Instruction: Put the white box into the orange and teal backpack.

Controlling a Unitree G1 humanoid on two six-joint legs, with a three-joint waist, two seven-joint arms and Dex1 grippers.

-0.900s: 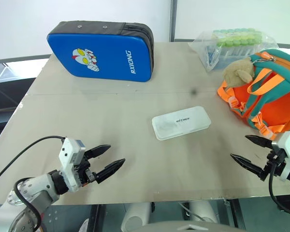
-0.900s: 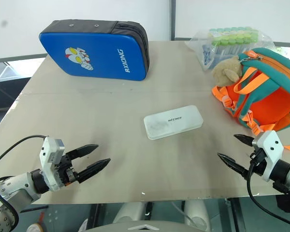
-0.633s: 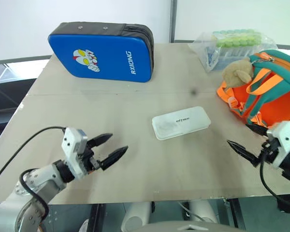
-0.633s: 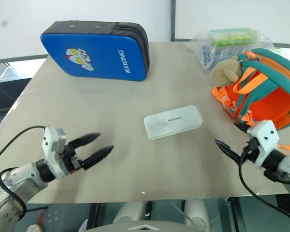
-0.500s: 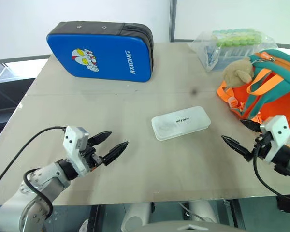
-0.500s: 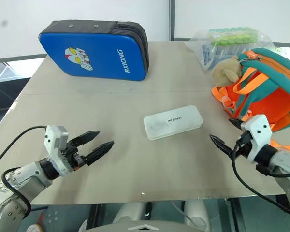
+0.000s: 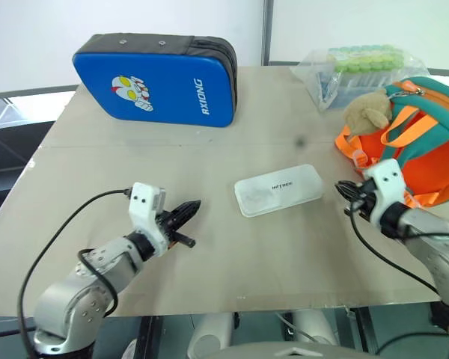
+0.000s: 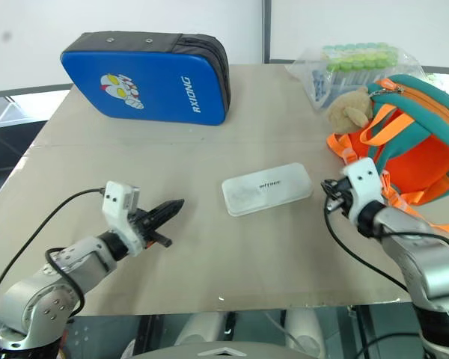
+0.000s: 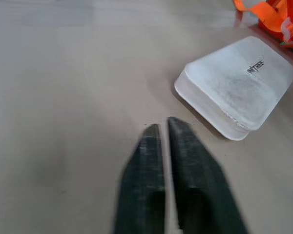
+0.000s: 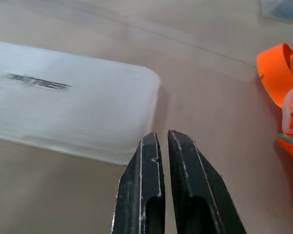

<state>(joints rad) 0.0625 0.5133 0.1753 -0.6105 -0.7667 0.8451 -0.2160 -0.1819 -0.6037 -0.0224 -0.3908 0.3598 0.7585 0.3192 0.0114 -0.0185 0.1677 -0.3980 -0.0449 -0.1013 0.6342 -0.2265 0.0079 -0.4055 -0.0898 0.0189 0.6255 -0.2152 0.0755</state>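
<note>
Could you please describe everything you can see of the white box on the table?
The white box is a flat rectangular case of frosted white plastic with rounded corners, small dark lettering on its lid and a seam between lid and base. It is closed and lies flat, slightly askew, on the table, left of the backpack. Neither gripper touches it.

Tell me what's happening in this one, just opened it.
A two-armed robot is closing in on the white box, which lies flat on the table, untouched. The left claw and right claw are both shut, one on each side of the box, neither holding anything. The orange and teal backpack sits to the right, and the box is not yet in it.
</note>
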